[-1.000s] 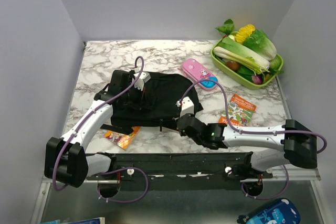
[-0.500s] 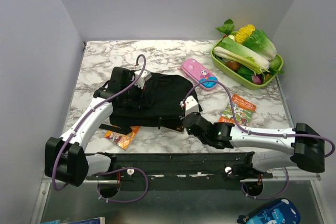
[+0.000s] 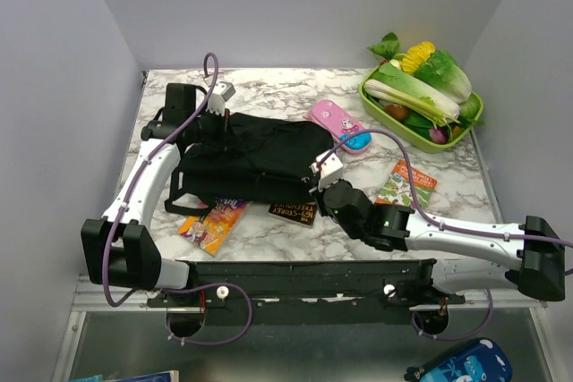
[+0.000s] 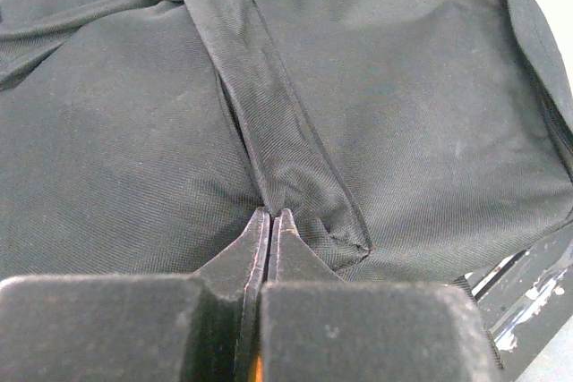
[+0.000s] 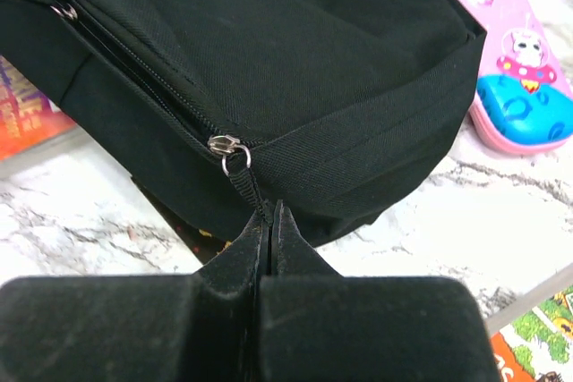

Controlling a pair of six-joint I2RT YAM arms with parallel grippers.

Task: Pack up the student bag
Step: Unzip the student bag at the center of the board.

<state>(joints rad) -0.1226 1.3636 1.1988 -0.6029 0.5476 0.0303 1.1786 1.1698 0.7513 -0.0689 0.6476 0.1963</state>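
The student bag is a black fabric backpack held up over the table's centre left. My left gripper is at the bag's far left end, shut on a black webbing strap sewn to its top face. My right gripper is at the bag's near right corner, shut on the black fabric pull of a zipper whose metal slider sits at the end of a closed zip line. The bag is drawn taut between the two grippers.
A pink pencil case lies just right of the bag. The green vegetable tray stands at the far right. A colourful booklet lies at the right, an orange one and a dark book at the bag's near edge.
My left gripper has pulled the bag's strap toward the far left. The right gripper moved up with the zipper pull. The bag is stretched out, and the dark book shows from under it.
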